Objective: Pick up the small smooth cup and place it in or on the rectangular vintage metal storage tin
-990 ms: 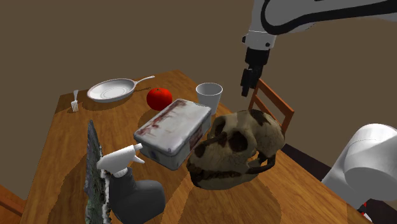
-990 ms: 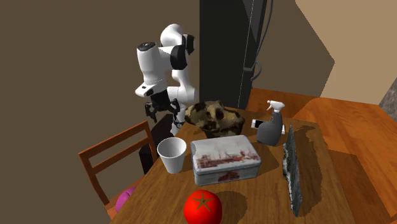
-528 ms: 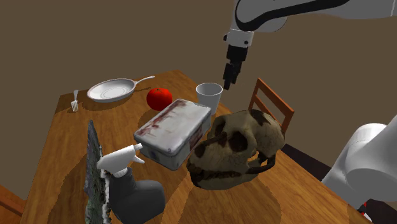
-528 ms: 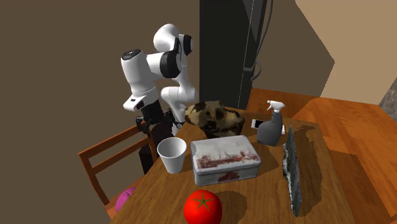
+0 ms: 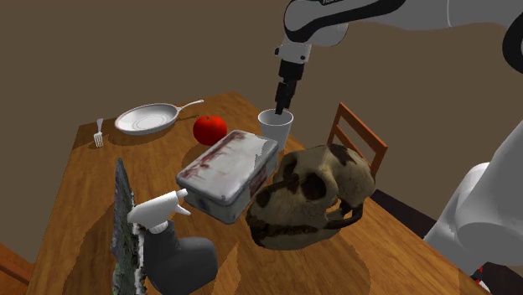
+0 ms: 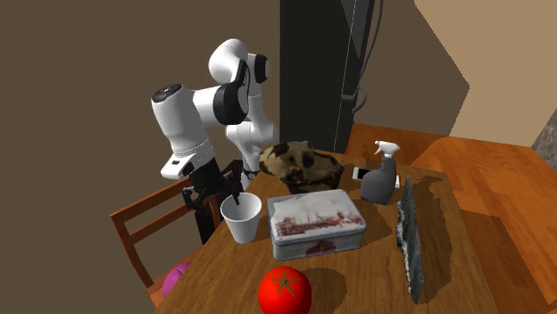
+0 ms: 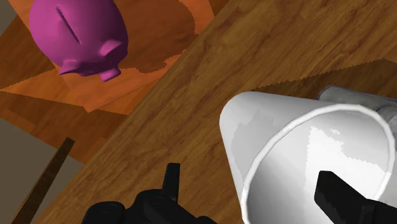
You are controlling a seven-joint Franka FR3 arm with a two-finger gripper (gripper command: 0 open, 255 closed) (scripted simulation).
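The small white cup (image 5: 275, 127) (image 6: 241, 218) stands upright on the wooden table (image 5: 92, 180), by the edge nearest the chair. Right beside it lies the rectangular grey tin (image 5: 228, 168) (image 6: 314, 223) with a reddish picture on its closed lid. My black gripper (image 5: 282, 102) (image 6: 228, 192) points down at the cup's mouth. In the wrist view the gripper (image 7: 254, 191) is open and straddles the cup's (image 7: 305, 153) rim, one finger outside the wall and the other over the opening. Nothing is held.
A large brown skull (image 5: 310, 197) (image 6: 299, 165) sits close to the tin and cup. A tomato (image 5: 209, 129), a pan (image 5: 149, 118), a fork (image 5: 98, 132), a spray bottle (image 5: 163, 226) and an upright slab (image 5: 123, 230) share the table. A chair (image 5: 360, 142) stands alongside, with a pink piggy bank (image 7: 79, 35) below.
The arm has swung toward the shoulder view's left and come down, from above the chair to the cup's rim. The fingers stayed open. Nothing on the table moved.
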